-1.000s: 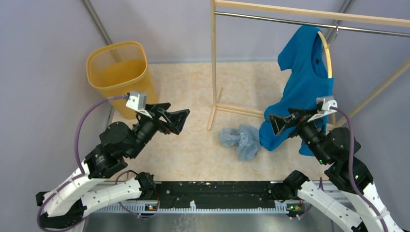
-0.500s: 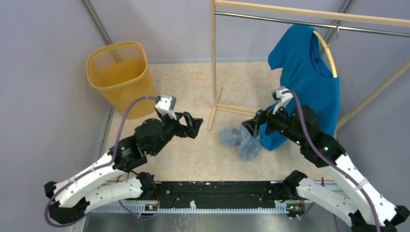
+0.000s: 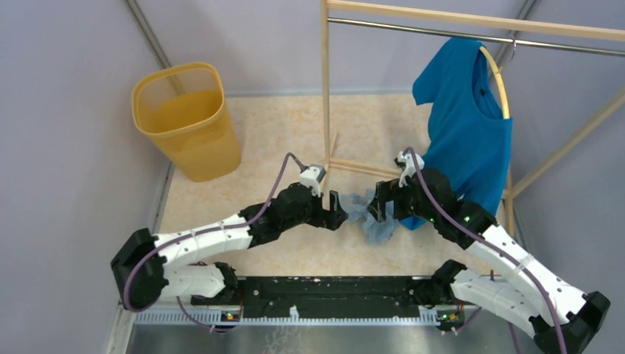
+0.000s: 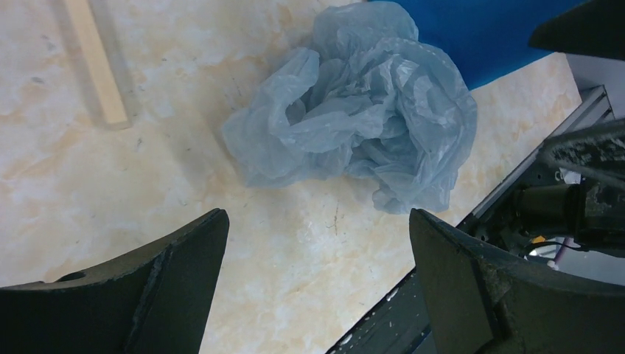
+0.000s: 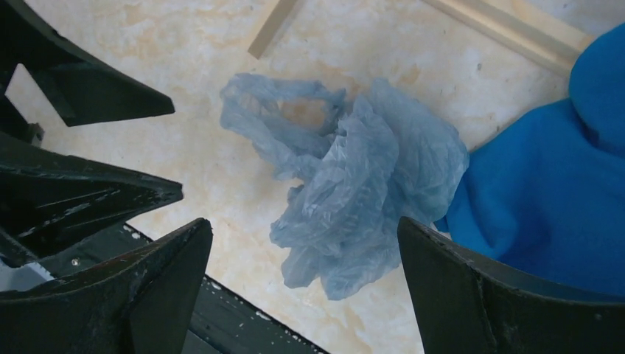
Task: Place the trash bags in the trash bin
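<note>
The trash bags point(image 3: 372, 215) lie crumpled on the marbled floor, a pale blue-grey film heap, also in the left wrist view point(image 4: 361, 118) and the right wrist view point(image 5: 354, 184). My left gripper point(image 3: 337, 214) is open and empty just left of the heap, low over the floor point(image 4: 317, 221). My right gripper point(image 3: 383, 206) is open and empty over the heap's right side point(image 5: 306, 228). The yellow mesh trash bin point(image 3: 184, 118) stands upright at the far left corner, well away from both grippers.
A wooden clothes rack point(image 3: 326, 96) stands behind the heap, its base bar point(image 3: 361, 168) on the floor. A bright blue shirt point(image 3: 468, 133) hangs on it, its hem beside the bags. The black rail point(image 3: 332, 291) runs along the near edge.
Both arms have reached in and down toward the bags, the left from the left, the right from the right. Both grippers stayed open. The bags have not moved.
</note>
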You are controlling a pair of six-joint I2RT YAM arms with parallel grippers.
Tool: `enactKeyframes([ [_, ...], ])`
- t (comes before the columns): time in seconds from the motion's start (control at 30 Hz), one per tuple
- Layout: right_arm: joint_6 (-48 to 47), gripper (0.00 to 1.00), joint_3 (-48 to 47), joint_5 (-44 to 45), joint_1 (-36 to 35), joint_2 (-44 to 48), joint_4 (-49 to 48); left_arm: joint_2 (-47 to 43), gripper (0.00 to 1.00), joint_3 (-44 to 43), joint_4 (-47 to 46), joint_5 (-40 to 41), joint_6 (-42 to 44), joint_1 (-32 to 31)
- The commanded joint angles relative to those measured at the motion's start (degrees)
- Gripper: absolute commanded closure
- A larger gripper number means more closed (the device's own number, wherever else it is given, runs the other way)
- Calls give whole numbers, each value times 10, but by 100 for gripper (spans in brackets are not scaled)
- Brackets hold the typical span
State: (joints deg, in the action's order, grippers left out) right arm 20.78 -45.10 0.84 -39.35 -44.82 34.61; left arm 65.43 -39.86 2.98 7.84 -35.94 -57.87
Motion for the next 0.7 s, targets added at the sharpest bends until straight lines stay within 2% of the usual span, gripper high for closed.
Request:
enactKeyframes([
  [0.0, 64, 7, 10, 17, -5, -4, -1, 76, 2, -30, -103, -98, -17, 31],
  [0.13, 92, 20, 28, 22, -5, -21, -1, 162, 2, -78, -89, -135, -7, 56],
  [0.2, 105, 24, 37, 21, -5, -25, -3, 195, 6, -106, -63, -139, 8, 61],
  [0.37, 125, 27, 64, 2, -5, -23, -33, 216, 24, -110, -73, -132, 25, 64],
  [0.43, 129, 27, 73, 0, -5, -24, -47, 212, 35, -105, -80, -137, 26, 66],
  [0.6, 128, 29, 106, 2, -5, -32, -97, 184, 77, -103, -56, -117, 34, 68],
  [0.67, 131, 30, 118, 23, -5, -37, -114, 156, 86, -106, -16, -87, 51, 68],
])
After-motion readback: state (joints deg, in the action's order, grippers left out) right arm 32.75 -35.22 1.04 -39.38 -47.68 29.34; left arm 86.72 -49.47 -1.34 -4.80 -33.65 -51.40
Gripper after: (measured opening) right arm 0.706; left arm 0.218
